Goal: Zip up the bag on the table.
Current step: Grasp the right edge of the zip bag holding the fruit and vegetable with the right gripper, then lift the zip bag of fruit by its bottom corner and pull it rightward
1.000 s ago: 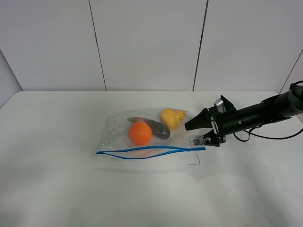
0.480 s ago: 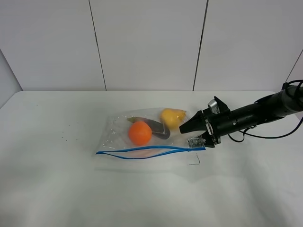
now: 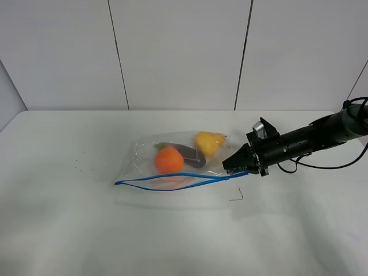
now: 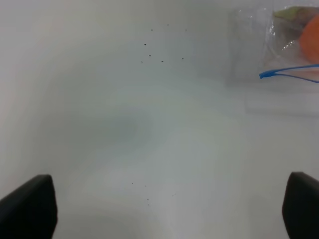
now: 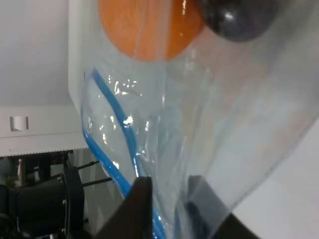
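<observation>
The clear bag (image 3: 172, 167) lies mid-table (image 3: 86, 230) with an orange ball (image 3: 169, 160), a yellow pear (image 3: 208, 142) and a dark purple piece (image 3: 190, 154) inside. Its blue zipper strip (image 3: 172, 182) runs along the near edge and gapes. My right gripper (image 3: 236, 167) is shut on the bag's right end at the zipper. The right wrist view shows its fingers (image 5: 139, 206) pinching plastic and the blue strip (image 5: 122, 144). My left gripper (image 4: 164, 209) is open and empty over bare table, left of the bag's corner (image 4: 279, 50). It is out of the high view.
A small bent wire-like bit (image 3: 237, 195) lies on the table just in front of the right gripper. Tiny dark specks (image 3: 77, 167) dot the table's left part. The right arm (image 3: 310, 138) stretches in from the right edge. A white panelled wall stands behind.
My right gripper moved left to the bag's right end and shut on it. The zipper end lifted a little and the bag shifted slightly.
</observation>
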You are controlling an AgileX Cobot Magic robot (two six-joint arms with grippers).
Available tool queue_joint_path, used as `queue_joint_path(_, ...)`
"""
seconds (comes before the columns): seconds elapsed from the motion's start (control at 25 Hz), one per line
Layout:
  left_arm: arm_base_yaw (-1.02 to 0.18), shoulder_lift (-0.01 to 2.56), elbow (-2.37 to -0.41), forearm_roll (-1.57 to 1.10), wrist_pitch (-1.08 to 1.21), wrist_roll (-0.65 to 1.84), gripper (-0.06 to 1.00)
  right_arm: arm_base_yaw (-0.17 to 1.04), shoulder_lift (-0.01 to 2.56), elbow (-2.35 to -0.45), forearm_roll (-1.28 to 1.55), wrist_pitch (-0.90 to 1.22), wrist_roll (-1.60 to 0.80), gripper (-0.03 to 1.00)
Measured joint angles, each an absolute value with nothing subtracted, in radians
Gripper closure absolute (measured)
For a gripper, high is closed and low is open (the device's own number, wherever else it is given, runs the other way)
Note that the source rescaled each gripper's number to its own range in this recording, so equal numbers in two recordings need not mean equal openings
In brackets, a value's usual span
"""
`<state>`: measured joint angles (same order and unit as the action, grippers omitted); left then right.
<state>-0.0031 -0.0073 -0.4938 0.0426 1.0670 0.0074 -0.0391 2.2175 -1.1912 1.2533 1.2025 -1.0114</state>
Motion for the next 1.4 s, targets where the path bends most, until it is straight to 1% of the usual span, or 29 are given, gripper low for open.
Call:
queue_joint_path(0.04, -0.003, -0.007, -0.494, 0.043, 1.067, 0.007, 0.01, -0.039, 2.217, -1.191, 1.252, 1.202, -1.011, 0.81)
queue_joint_path(0.16, -0.003, -0.007, -0.494, 0.043, 1.067, 0.007, 0.01, -0.039, 2.217, -1.191, 1.252, 1.202, -1.011, 0.95)
queue_joint_path(0.2, -0.003, -0.007, -0.494, 0.043, 1.067, 0.007, 0.01, -0.039, 2.217, -1.192, 1.25, 1.202, -1.011, 0.97)
queue_joint_path(0.64, -0.003, -0.007, -0.494, 0.043, 1.067, 0.007, 0.01, -0.039, 2.217, -1.203, 1.256, 1.202, -1.01, 0.97)
queue_joint_path(0.84, -0.003, -0.007, -0.494, 0.043, 1.067, 0.007, 0.01, -0.039, 2.21, -1.203, 1.262, 1.202, -0.962, 0.97)
queue_joint_path(1.4, -0.003, -0.007, -0.494, 0.043, 1.067, 0.007, 0.01, -0.039, 2.032, -1.202, 1.234, 1.204, -0.878, 0.97)
